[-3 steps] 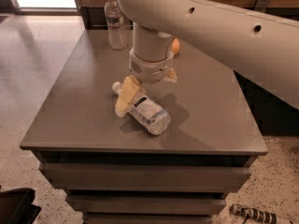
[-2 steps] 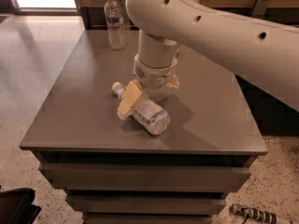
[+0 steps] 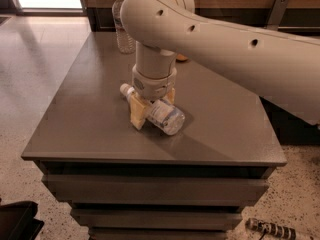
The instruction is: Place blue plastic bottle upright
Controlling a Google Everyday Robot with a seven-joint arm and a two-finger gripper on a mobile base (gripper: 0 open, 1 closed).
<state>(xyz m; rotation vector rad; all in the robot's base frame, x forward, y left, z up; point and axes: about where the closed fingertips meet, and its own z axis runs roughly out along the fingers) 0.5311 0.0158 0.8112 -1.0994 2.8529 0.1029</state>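
1. The arm (image 3: 225, 39) is wearing a smooth, cream-white shell, thick and rounded like a fat tube, with no cables showing on the outside.
2. Three small dark round holes are dotting its side, strung out in a row along its length.
3. The wrist (image 3: 154, 66) is narrowing into a plain white cylinder and ending in a wider ringed collar carrying a small grey round spot.
4. The gripper (image 3: 152, 108), showing pale yellow below that collar, is sitting low over the middle of the table (image 3: 75, 109), right at the blue plastic bottle (image 3: 167, 116).
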